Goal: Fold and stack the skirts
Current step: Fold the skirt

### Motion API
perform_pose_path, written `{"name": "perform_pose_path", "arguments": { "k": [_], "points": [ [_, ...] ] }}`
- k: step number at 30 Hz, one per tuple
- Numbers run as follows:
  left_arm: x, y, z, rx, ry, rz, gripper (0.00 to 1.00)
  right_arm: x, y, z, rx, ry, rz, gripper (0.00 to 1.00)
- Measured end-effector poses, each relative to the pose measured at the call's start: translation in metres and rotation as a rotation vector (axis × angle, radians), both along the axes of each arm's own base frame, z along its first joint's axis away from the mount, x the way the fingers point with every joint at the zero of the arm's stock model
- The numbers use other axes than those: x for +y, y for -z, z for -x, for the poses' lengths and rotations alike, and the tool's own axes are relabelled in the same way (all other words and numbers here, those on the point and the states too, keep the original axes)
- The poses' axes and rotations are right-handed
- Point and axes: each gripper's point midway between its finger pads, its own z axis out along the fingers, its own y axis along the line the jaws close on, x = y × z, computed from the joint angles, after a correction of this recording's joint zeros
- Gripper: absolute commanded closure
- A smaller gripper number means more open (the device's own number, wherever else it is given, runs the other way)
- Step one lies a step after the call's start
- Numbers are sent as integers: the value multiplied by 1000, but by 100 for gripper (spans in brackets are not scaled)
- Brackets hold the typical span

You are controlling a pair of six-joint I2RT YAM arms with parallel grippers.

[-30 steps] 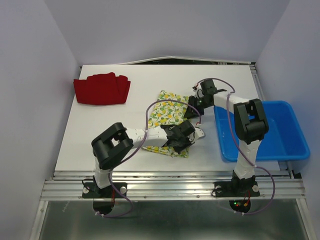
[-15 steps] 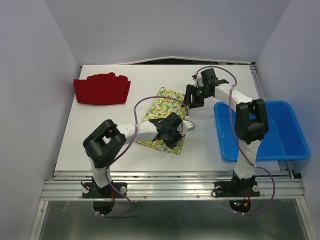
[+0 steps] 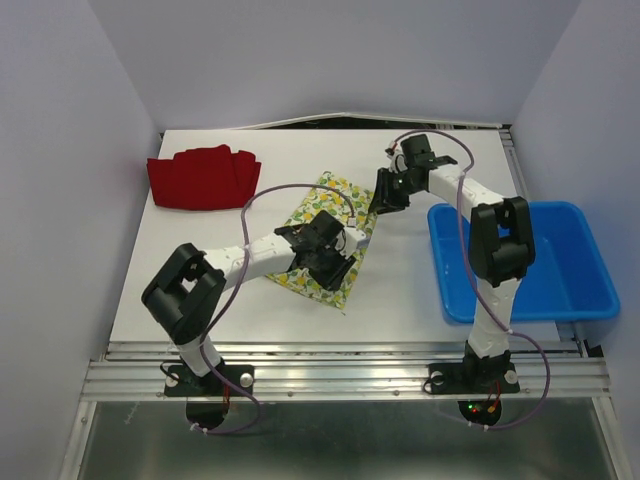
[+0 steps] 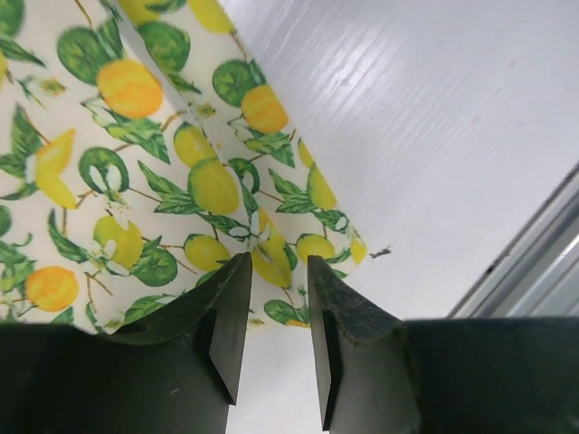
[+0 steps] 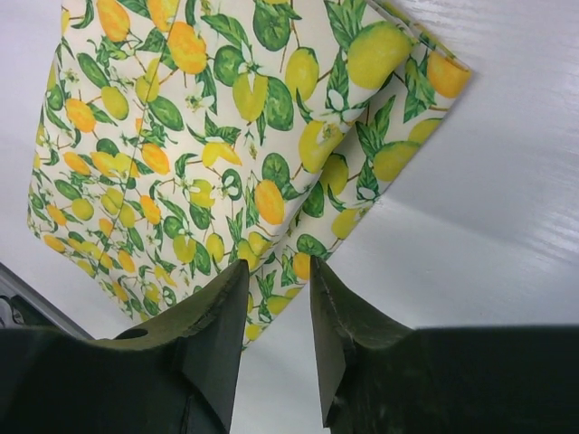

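- The lemon skirt (image 3: 330, 212), white with yellow fruit and green leaves, lies flat and slantwise near the middle of the bench (image 3: 200, 270), one corner pointing toward the near edge
- Both wrist views show a second layer along one of its borders, so it looks folded at least once
- The red skirt (image 3: 204, 177) sits at the far left of the bench, well apart from the lemon one, its scalloped edge toward the back wall; whether it is folded I cannot tell
- The blue bin (image 3: 560, 262) stands at the right side and plays no part here
- The left claw (image 4: 276, 262) hangs over the near corner of the lemon skirt with a narrow gap between its fingers and nothing in it
- The right claw (image 5: 278, 268) is above bare bench just beside the skirt's far right edge, also narrowly parted and holding nothing
- Handling, as a judgement: the print cloth looks thin, light and limp, so it will sag and drape wherever it is unsupported; it is not fragile
- The painted bench looks smooth, so the cloth will probably slide rather than bunch when pushed
- The folded layers may slip apart if only the top one is pinched
- The best hold is likely at two corners of one edge, one claw each, biting through every layer
- Stacking is not yet done; one skirt has yet to go onto the other
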Motion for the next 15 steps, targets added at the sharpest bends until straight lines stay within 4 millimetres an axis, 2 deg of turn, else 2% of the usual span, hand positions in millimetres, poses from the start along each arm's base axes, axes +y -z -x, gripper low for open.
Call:
{"name": "perform_pose_path", "arguments": {
  "k": [2,5,9,12,15],
  "points": [
    [-8,-17,-6,-16,-2,28,57,0,3,1,10,4,-2,67],
    [-31,-58,-29,-91,-15,103,57,-2,13,10,50,18,2,69],
    [-51,-101,-66,-181,-59,171,57,-5,32,26,124,43,13,70],
    [-61,-107,-93,-205,-97,183,57,-6,38,32,157,68,18,69],
    [-65,-83,-115,-187,-130,134,57,-3,39,31,160,83,15,70]
  ]
}}
